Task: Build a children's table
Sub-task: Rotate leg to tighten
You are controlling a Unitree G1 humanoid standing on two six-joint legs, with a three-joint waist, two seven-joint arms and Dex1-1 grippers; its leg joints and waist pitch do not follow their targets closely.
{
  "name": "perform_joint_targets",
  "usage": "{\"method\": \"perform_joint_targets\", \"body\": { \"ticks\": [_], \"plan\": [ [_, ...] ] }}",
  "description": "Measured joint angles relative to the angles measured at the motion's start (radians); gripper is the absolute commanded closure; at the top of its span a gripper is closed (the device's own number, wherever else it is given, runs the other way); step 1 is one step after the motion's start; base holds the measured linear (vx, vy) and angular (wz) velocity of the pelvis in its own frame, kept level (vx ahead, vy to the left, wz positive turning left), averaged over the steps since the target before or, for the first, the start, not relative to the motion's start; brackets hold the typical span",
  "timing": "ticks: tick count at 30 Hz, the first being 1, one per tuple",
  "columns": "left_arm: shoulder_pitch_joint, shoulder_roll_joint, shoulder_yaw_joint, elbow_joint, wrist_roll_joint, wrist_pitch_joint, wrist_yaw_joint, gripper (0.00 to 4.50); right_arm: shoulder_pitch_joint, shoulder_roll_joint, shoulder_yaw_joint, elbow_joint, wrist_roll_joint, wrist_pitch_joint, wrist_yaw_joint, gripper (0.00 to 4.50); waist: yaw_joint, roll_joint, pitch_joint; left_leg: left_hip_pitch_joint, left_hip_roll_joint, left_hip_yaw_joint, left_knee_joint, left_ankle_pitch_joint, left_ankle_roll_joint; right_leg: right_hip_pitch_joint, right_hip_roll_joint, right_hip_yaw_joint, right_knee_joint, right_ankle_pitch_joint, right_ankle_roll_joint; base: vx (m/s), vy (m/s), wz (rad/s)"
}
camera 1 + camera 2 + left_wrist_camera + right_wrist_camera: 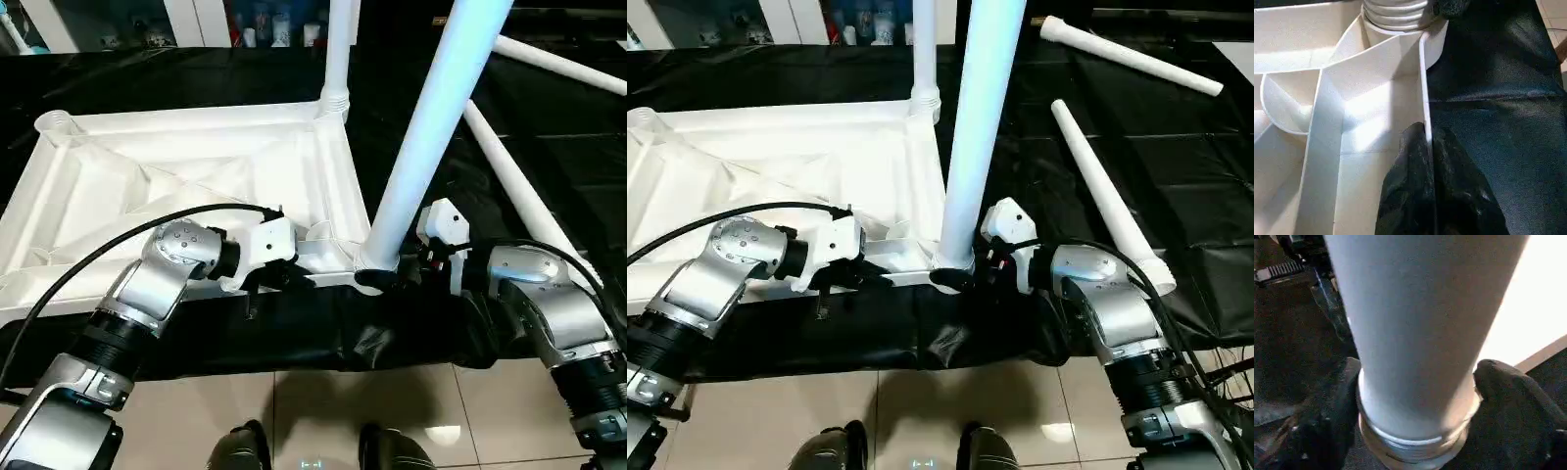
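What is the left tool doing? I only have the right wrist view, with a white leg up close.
Observer: The left tool is shut on the thin near rim wall of the table top, beside that leg's corner socket.
Operator: How many legs stand in sockets?
Observer: Two: the near leg you see, and a far leg in the corner behind it.
Operator: Where are the others?
Observer: One loose leg and a second loose leg lie on the black cloth, to the right of the table top.
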Motion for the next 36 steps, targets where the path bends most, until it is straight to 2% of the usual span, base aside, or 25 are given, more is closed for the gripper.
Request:
{"method": "perform_joint_targets", "body": {
  "ticks": [2, 4, 8, 22, 25, 28, 30, 32, 36],
  "plan": [
    [0.000, 0.000, 0.000, 0.000, 0.000, 0.000, 0.000, 4.50, 0.000, 0.005, 0.000, 0.004, 0.000, 0.000, 0.003, 1.19, -0.001, 0.000, 0.000, 0.000, 0.000, 0.000, 0.000, 0.000, 0.000, 0.000, 0.000, 0.000, 0.000, 0.000, 0.000, 0.000, 0.000, 0.00],
    [0.000, 0.001, 0.000, 0.001, 0.000, 0.000, 0.000, 4.50, 0.000, 0.008, 0.001, 0.009, 0.000, -0.002, 0.010, 1.25, -0.001, 0.000, 0.000, 0.000, 0.000, 0.000, 0.001, 0.000, 0.000, 0.000, 0.000, 0.000, 0.001, 0.000, 0.000, 0.000, 0.000, 0.00],
    [0.000, 0.001, 0.001, 0.003, 0.000, 0.000, 0.000, 4.50, 0.000, 0.012, 0.001, 0.010, 0.000, -0.004, 0.012, 1.64, -0.001, 0.000, 0.000, 0.000, 0.000, 0.000, 0.002, 0.000, 0.000, -0.001, 0.000, 0.000, 0.003, 0.000, 0.000, 0.000, 0.000, 0.00],
    [0.006, 0.006, 0.005, 0.011, -0.004, 0.001, 0.004, 4.50, 0.007, 0.036, 0.003, 0.021, -0.004, -0.015, -0.015, 1.75, -0.009, -0.001, 0.000, 0.001, 0.000, 0.000, 0.005, 0.000, 0.000, -0.001, 0.000, 0.002, 0.007, 0.000, 0.000, 0.000, 0.000, 0.00],
    [0.001, -0.016, 0.014, 0.033, 0.005, 0.013, 0.055, 4.50, 0.009, 0.090, -0.017, 0.056, -0.011, -0.020, -0.110, 1.75, -0.019, -0.002, -0.002, 0.003, 0.000, 0.000, 0.006, -0.001, -0.001, 0.001, 0.000, 0.002, 0.008, 0.000, 0.000, 0.000, 0.000, 0.00],
    [-0.046, -0.077, 0.020, 0.107, 0.032, 0.053, 0.140, 4.50, -0.001, 0.178, -0.064, 0.109, -0.031, -0.015, -0.288, 1.76, -0.021, -0.003, -0.004, 0.010, -0.002, -0.001, 0.006, -0.003, -0.005, 0.007, 0.000, 0.005, 0.008, -0.001, 0.002, 0.000, 0.000, 0.00],
    [-0.061, -0.106, 0.023, 0.134, 0.041, 0.073, 0.175, 4.50, -0.007, 0.212, -0.075, 0.134, -0.040, -0.015, -0.365, 1.76, -0.022, -0.002, -0.007, 0.011, -0.005, -0.001, 0.006, -0.003, -0.005, 0.007, -0.001, 0.009, 0.007, -0.003, 0.006, 0.000, 0.000, 0.00],
    [-0.106, -0.154, 0.025, 0.205, 0.059, 0.106, 0.247, 4.50, -0.043, 0.291, -0.104, 0.195, -0.070, -0.016, -0.519, 1.76, -0.025, -0.005, -0.014, 0.012, -0.005, -0.001, 0.006, -0.003, -0.005, 0.008, -0.001, 0.010, 0.007, -0.006, 0.009, 0.000, 0.000, 0.00],
    [-0.167, -0.237, 0.026, 0.304, 0.077, 0.141, 0.357, 4.50, -0.105, 0.375, -0.141, 0.291, -0.093, -0.020, -0.722, 1.76, -0.023, -0.003, -0.019, 0.012, -0.007, -0.002, 0.006, -0.003, -0.005, 0.010, -0.001, 0.010, 0.000, -0.006, 0.010, 0.000, 0.000, 0.00]
  ]
}}
